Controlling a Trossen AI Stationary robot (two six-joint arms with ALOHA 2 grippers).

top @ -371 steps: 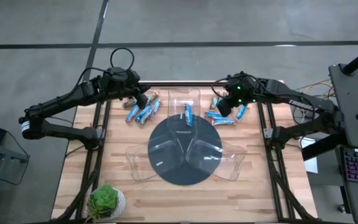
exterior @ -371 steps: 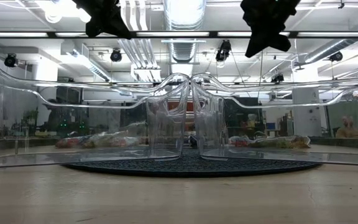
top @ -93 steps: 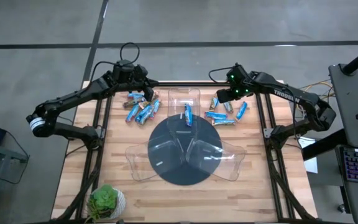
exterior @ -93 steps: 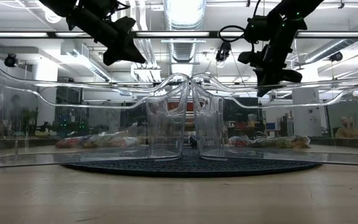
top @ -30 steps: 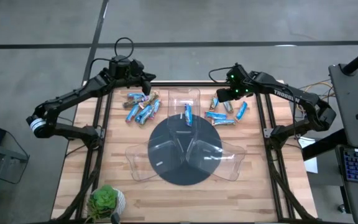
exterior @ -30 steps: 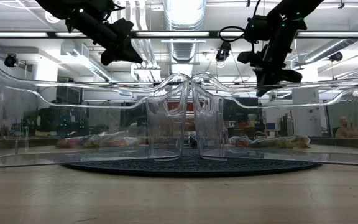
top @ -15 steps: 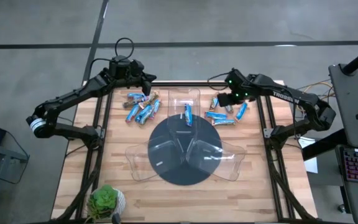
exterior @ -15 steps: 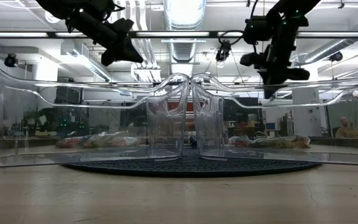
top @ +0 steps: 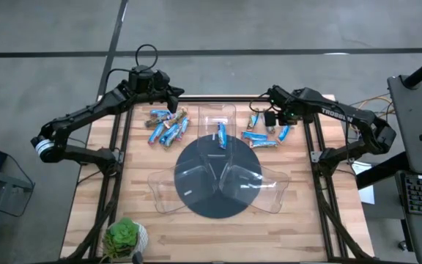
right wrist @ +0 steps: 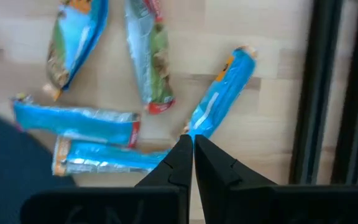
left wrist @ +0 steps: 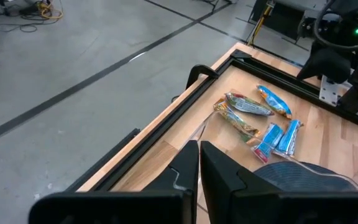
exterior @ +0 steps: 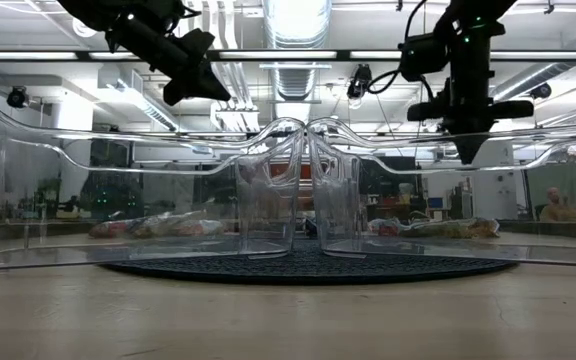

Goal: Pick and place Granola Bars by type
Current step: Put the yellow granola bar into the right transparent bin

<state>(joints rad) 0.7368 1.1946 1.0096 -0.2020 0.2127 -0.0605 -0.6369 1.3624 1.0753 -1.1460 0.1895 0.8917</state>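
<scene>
The table (top: 123, 213) is pale wood in planks, matt, with a dark metal frame. The Granola Bars (right wrist: 219, 93) wear shiny, crinkled foil-like wrappers. The trays (exterior: 298, 190) are clear glossy plastic standing on a dark, matt, finely textured round mat (top: 196, 205). The arms look like matt black plastic or metal

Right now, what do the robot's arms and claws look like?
Both arms are black and jointed. The left arm has a looping black cable and a white band near its base. The right arm bears white lettering and a green light. Each claw has two dark fingers.
</scene>
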